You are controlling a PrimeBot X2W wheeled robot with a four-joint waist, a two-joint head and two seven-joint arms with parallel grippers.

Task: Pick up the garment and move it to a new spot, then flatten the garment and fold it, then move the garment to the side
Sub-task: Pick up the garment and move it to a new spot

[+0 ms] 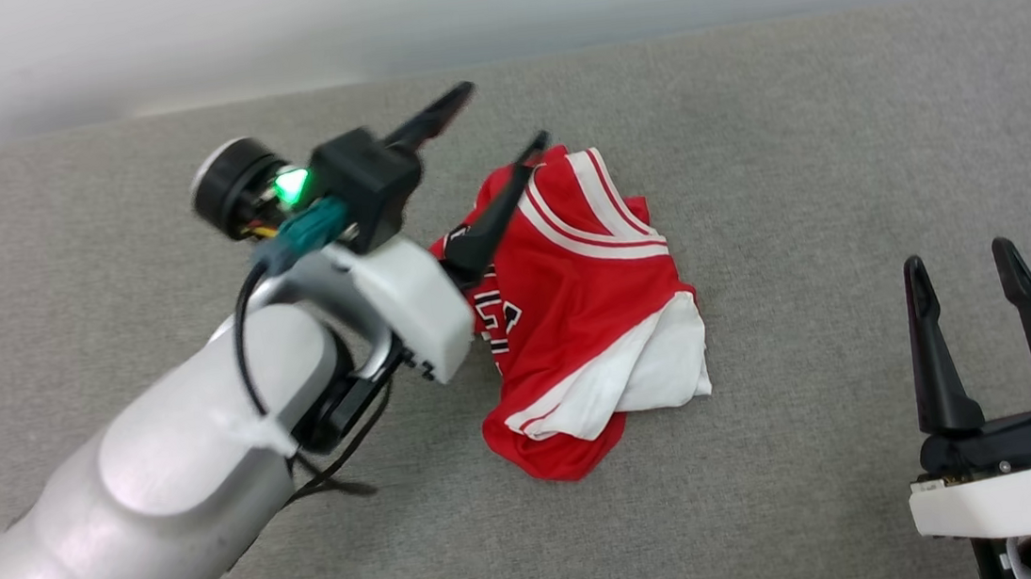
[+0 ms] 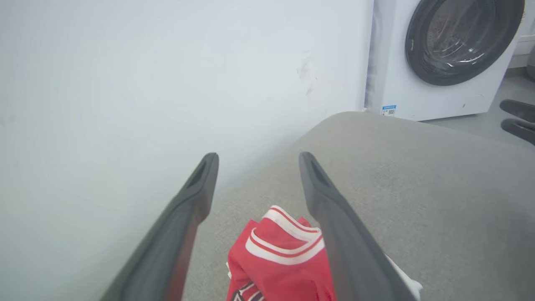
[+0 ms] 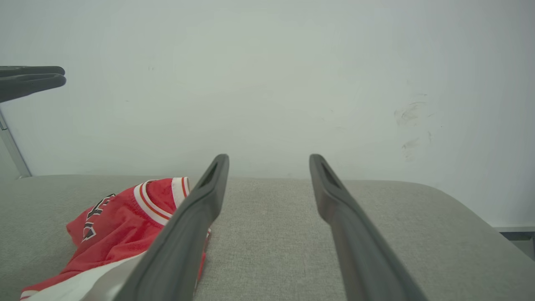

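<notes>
**Task status.** The garment (image 1: 594,320) lies in a crumpled heap on the grey tabletop (image 1: 838,107). Its red body is bunched, a white sleeve is doubled at its near edge, and the striped trim is at its far end. It is neither flat nor folded. The pictures do not settle whether this heap sits at its first spot or at the new one. Since no hand holds the cloth, the relocation step is best treated as unconfirmed. Flattening, folding and the final move to the side are all judged outstanding.

**Left arm pose.** The left hand (image 1: 504,116) is extended above the far left part of the garment. The forearm reaches in from the robot's left of the garment. The fingers are spread wide and hold nothing (in the left wrist view the striped trim sits below and between them, with no cloth pinched). The finger nearer the garment does not brush the cloth.

**Right arm pose.** The right hand (image 1: 958,254) is parked well to the right of the garment. Its fingers are likewise spread and empty, clear of the cloth.
</notes>
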